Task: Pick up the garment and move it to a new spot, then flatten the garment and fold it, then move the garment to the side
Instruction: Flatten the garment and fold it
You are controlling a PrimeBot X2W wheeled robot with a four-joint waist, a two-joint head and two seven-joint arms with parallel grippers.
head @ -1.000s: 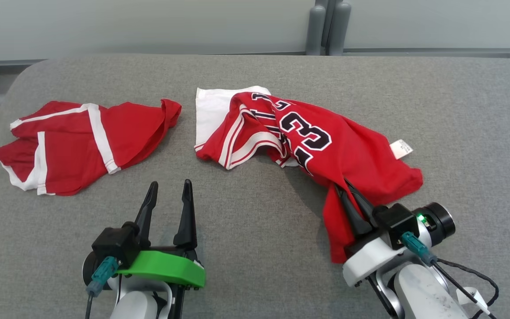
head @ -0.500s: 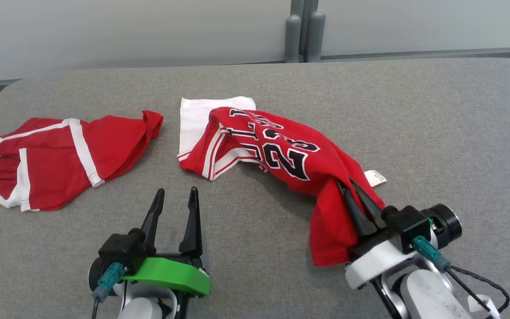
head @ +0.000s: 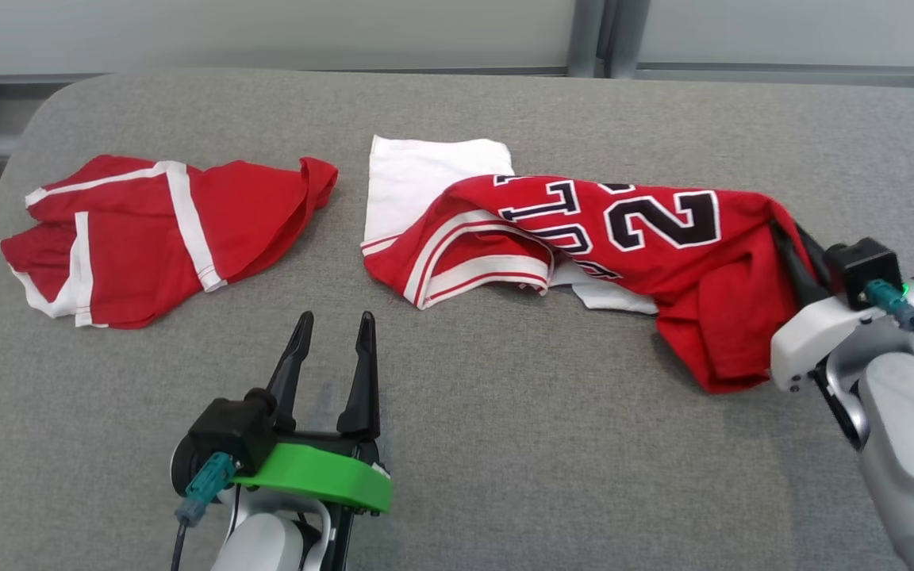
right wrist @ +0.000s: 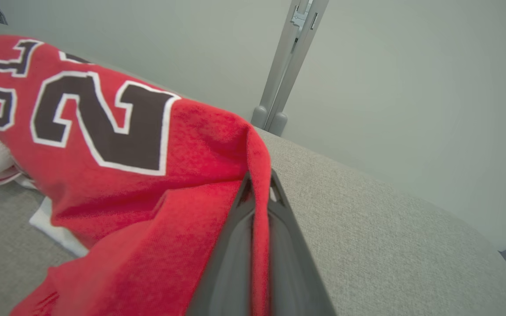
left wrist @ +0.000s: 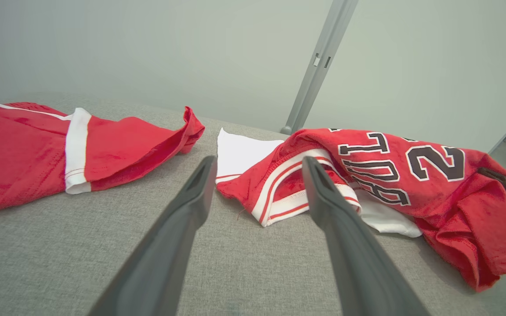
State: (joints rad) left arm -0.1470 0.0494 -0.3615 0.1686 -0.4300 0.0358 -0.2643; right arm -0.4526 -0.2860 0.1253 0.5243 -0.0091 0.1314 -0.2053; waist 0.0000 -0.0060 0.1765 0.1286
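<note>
The right end effector (right wrist: 258, 182) is clenched on the red jersey (head: 687, 262), whose cloth trails away from its tips, likely for relocating. The left end effector (head: 334, 323) stands released.

Lab-like room — grey padded table (head: 505, 476), bare wall (head: 266, 24)

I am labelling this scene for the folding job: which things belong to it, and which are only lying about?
Belong to the job:
red jersey, pinched at one edge by the shut right gripper
left gripper, open and empty

Lying about:
red shorts, apart to the left
white cloth, partly under the jersey
</note>
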